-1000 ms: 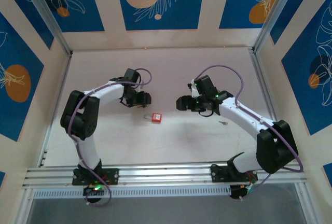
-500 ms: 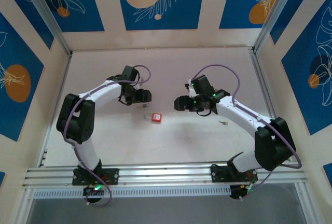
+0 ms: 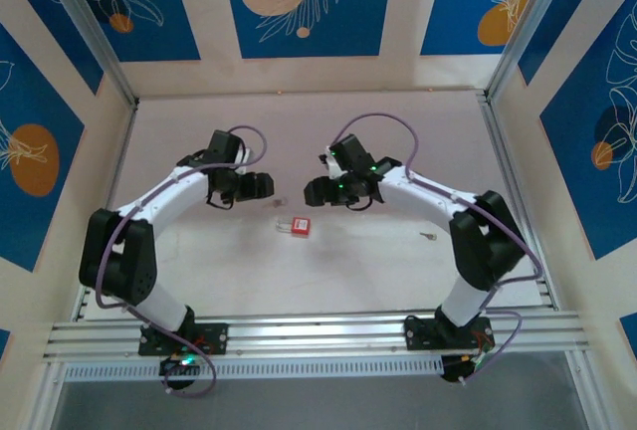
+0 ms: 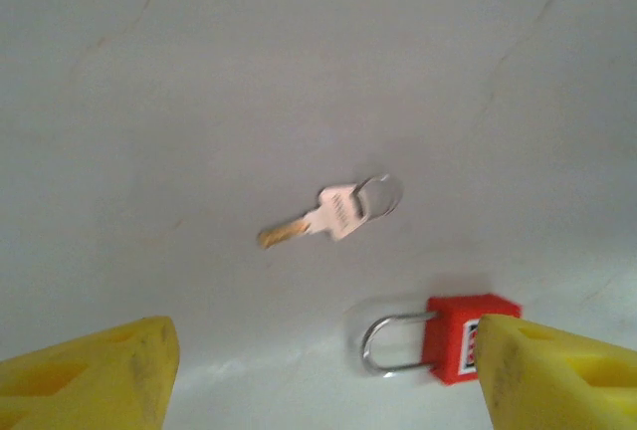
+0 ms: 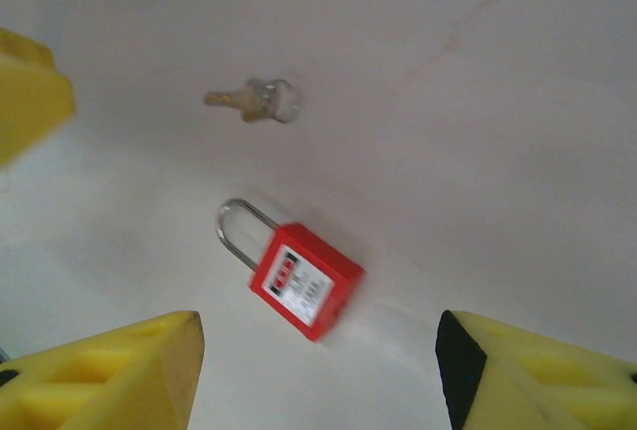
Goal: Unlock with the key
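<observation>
Both arms arch inward; left gripper (image 3: 269, 186) and right gripper (image 3: 311, 191) hover open, empty, near the key (image 4: 336, 213).

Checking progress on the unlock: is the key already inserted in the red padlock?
No, the key lies flat on the table, apart from the padlock, in the left wrist view.

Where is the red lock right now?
In the top view the red lock lies mid-table, just below the left gripper and right gripper, a small key close beside its loop.
</observation>
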Robot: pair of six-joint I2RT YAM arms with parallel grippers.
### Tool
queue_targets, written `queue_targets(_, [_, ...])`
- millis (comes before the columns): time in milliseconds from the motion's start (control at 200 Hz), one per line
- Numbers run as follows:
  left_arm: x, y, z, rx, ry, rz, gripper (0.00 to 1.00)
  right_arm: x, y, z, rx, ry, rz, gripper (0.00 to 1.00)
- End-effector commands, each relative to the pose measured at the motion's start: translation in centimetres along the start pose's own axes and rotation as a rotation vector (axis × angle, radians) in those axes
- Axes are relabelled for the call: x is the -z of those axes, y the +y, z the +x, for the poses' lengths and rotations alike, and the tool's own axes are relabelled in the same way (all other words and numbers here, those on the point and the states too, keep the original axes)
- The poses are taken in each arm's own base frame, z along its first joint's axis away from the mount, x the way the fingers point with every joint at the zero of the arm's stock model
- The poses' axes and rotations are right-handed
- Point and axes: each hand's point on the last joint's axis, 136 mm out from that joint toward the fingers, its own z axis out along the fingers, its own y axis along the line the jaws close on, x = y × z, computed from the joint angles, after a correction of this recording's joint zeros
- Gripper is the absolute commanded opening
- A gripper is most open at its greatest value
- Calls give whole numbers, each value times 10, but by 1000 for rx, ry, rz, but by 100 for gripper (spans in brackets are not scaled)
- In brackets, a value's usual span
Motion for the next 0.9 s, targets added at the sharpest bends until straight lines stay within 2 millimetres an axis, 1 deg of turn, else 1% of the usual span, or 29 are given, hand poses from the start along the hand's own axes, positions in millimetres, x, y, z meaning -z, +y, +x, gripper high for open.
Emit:
queue_targets(0, [11, 15, 6, 33, -27, -22, 79, -18, 22, -5, 31, 34, -56, 63])
queue_targets(45, [14, 21, 11, 47, -26, -33, 80, -27, 29, -7, 41, 45, -69, 62])
queue_targets(140, [20, 30, 21, 71, -32, -37, 81, -47, 34, -13, 54, 72, -77, 60])
queue_targets(275, [30, 38, 30, 92, -48, -50, 83, -76, 33, -19, 48, 113, -80, 58])
queue_targets(385, [37, 39, 36, 99, -60, -38, 86, -95, 33, -20, 43, 152, -93, 56])
queue_targets(490, [42, 40, 41, 100, -65, -37, 87, -107, 31, -20, 39, 176, -92, 55])
queue_targets(575, [44, 41, 42, 103, -69, -35, 88, -116, 28, -15, 29, 199, -97, 54])
queue_targets(805, [47, 41, 42, 100, -74, -30, 88, -130, 38, -7, 29, 246, -148, 50])
queue_targets(895, [47, 41, 42, 101, -73, -27, 88, -135, 36, -7, 22, 250, -142, 47])
